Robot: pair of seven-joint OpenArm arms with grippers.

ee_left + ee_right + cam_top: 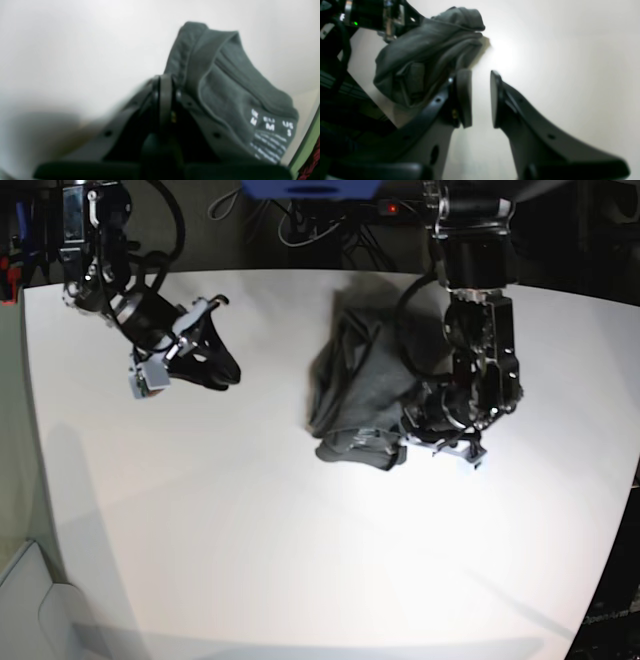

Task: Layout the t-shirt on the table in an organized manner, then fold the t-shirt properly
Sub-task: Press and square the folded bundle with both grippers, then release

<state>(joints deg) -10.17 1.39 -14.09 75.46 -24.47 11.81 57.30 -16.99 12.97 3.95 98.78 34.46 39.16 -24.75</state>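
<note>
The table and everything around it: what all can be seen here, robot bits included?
t-shirt: one, dark charcoal grey, bunched in a heap right of the table's middle, white size print showing.
table: one, white, filling most of the base view.
cables: several, dark and pale, behind the far edge.
left pincer: one, black, shut on the t-shirt.
right pincer: one, black, open, holding nothing, over bare table apart from the t-shirt.

The dark grey t-shirt (360, 395) lies bunched in a crumpled heap on the white desk (300, 560), toward its far side.
</note>
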